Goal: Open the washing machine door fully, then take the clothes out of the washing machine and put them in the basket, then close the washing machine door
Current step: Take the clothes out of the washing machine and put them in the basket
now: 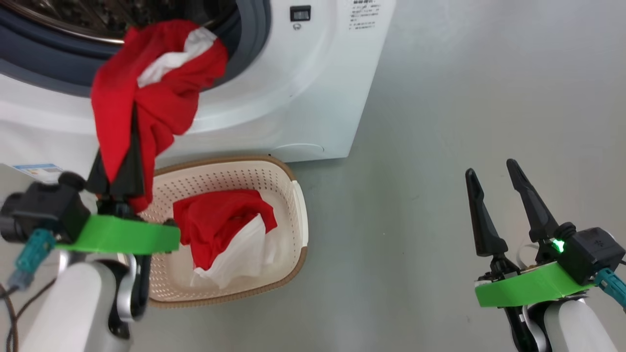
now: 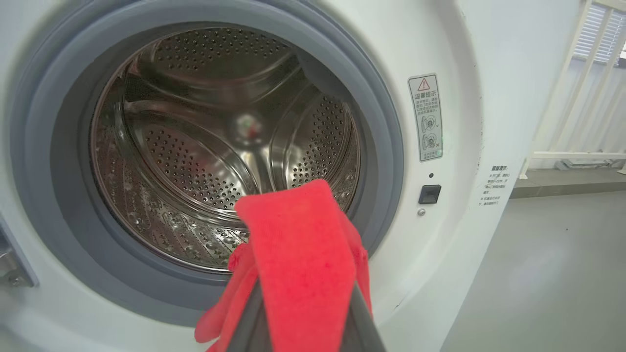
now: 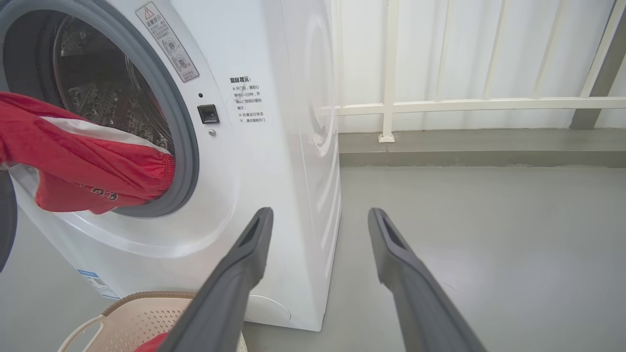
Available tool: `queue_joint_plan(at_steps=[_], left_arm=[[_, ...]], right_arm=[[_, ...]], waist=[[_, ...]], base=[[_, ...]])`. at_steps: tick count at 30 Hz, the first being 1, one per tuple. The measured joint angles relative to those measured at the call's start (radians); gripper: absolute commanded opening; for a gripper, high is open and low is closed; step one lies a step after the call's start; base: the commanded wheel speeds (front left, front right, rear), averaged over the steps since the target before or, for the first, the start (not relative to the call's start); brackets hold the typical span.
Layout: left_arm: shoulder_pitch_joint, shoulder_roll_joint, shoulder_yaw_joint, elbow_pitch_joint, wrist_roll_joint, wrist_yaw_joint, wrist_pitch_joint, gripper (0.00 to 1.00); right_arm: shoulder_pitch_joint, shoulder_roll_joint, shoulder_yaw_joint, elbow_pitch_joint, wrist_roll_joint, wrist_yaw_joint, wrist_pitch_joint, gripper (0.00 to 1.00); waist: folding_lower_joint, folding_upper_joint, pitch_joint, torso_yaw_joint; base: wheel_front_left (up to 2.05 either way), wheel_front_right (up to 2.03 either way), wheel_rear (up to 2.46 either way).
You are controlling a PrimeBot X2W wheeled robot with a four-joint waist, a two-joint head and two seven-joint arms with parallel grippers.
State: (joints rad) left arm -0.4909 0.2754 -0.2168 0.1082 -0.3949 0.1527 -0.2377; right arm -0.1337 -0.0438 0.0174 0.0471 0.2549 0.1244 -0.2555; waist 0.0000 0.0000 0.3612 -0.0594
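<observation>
Left gripper point(image 1: 133, 122) is clamping red clothes point(image 1: 161, 93) before the washer point(image 1: 303, 98), above the basket point(image 1: 293, 230), where another red bundle point(image 1: 220, 220) is lying; right gripper point(image 1: 490, 167) is hanging open over the floor point(image 1: 464, 98).

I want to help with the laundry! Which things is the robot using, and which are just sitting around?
For the job:
- washing machine
- red garment, pinched by the left gripper
- red-and-white clothes lying in the basket

Just there:
- white railing
- grey floor
- right gripper, open and holding nothing
</observation>
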Motion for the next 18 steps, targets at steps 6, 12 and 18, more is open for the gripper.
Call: queue_joint_plan(at_steps=[6, 12, 18], left_arm=[[0.081, 0.009, -0.01, -0.114, 0.009, 0.035, 0.034, 0.0], [0.15, 0.02, -0.016, -0.206, 0.014, 0.066, 0.072, 0.0], [0.198, 0.012, -0.03, -0.217, 0.005, 0.077, 0.082, 0.0]], right_arm=[[0.012, 0.0, -0.003, 0.004, 0.001, 0.0, 0.0, 1.0], [0.033, 0.0, -0.002, 0.007, 0.002, 0.0, 0.0, 1.0], [0.034, 0.0, -0.002, 0.007, 0.005, 0.0, 0.0, 1.0]], waist=[[0.0, 0.0, -0.043, 0.008], [0.0, 0.0, -0.073, 0.013], [0.0, 0.0, -0.088, 0.013]], base=[[0.0, 0.0, 0.0], [0.0, 0.0, 0.0], [0.0, 0.0, 0.0]])
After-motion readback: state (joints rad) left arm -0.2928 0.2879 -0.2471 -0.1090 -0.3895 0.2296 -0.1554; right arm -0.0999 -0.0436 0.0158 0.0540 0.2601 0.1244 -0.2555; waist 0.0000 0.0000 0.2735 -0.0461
